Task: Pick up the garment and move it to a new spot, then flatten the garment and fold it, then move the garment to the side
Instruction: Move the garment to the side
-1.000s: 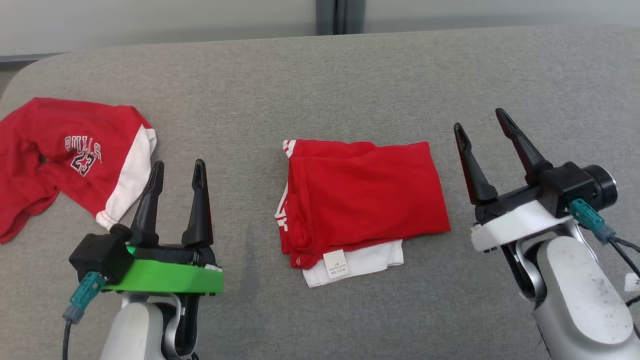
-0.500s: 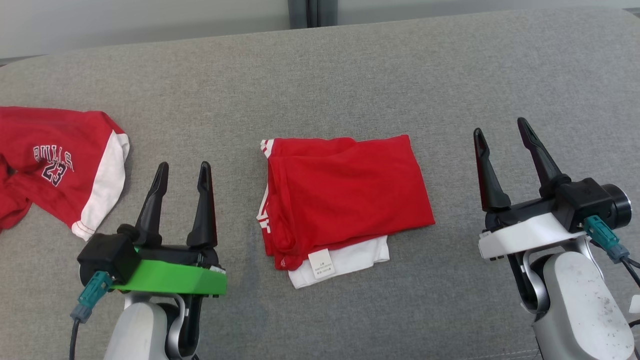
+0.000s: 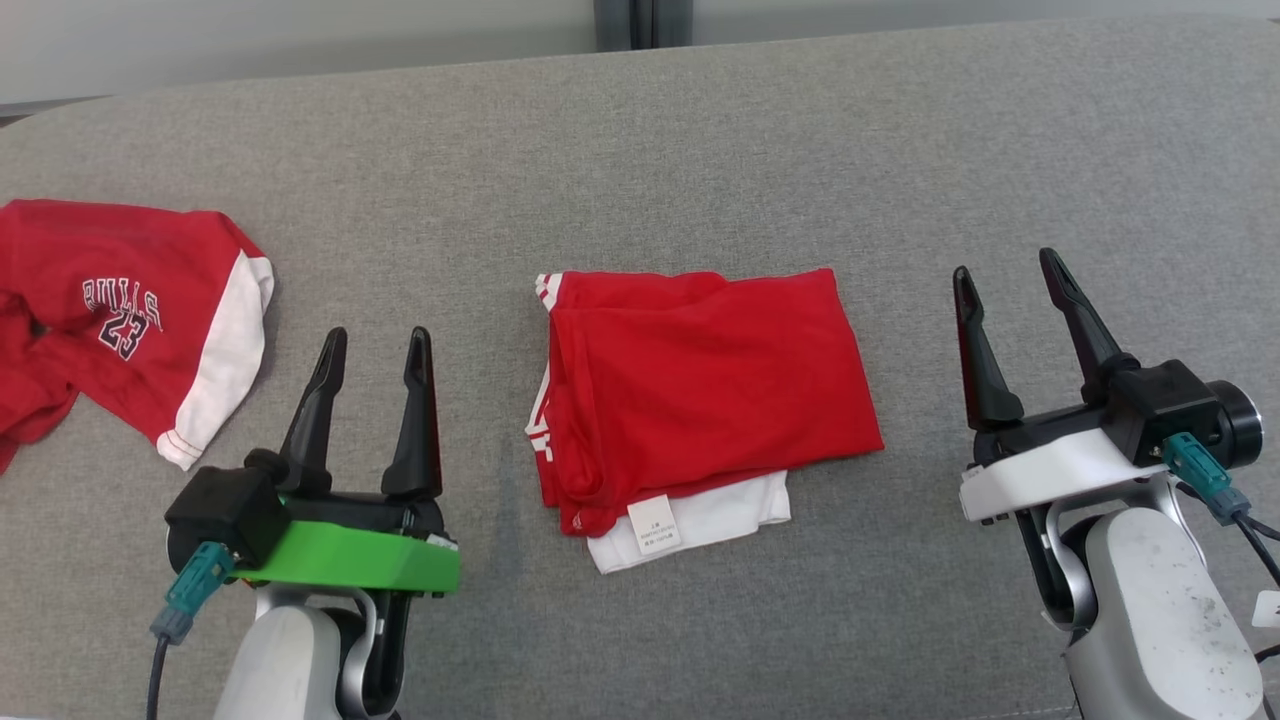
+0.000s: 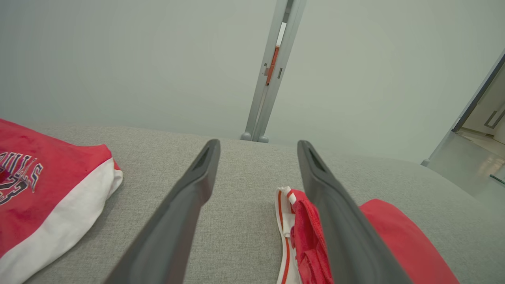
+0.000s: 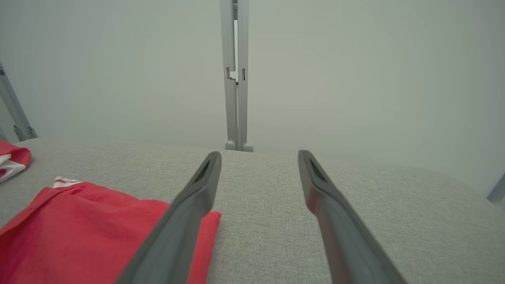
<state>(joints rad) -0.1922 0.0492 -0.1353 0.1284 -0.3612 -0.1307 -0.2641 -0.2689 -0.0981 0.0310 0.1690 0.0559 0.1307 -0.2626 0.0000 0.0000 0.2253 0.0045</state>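
A folded red garment [image 3: 700, 385] with white trim and a white label lies flat in the middle of the grey surface [image 3: 700, 150]. Its left edge shows in the left wrist view [image 4: 378, 232], its right part in the right wrist view [image 5: 90, 232]. My left gripper [image 3: 377, 343] hovers to the garment's left, open, nothing between its fingers. To the garment's right my right gripper [image 3: 1005, 265] is open and holds nothing. Both stand apart from the cloth.
A second red and white garment [image 3: 120, 310] with "BULLS 23" lettering lies crumpled at the far left, also seen in the left wrist view [image 4: 39, 189]. A pale wall with a grey vertical post [image 3: 640, 20] runs behind the surface's far edge.
The whole head view has shifted, so the camera moved. Both grippers sit a little lower in the picture than a second ago and remain open; the garments lie as before.
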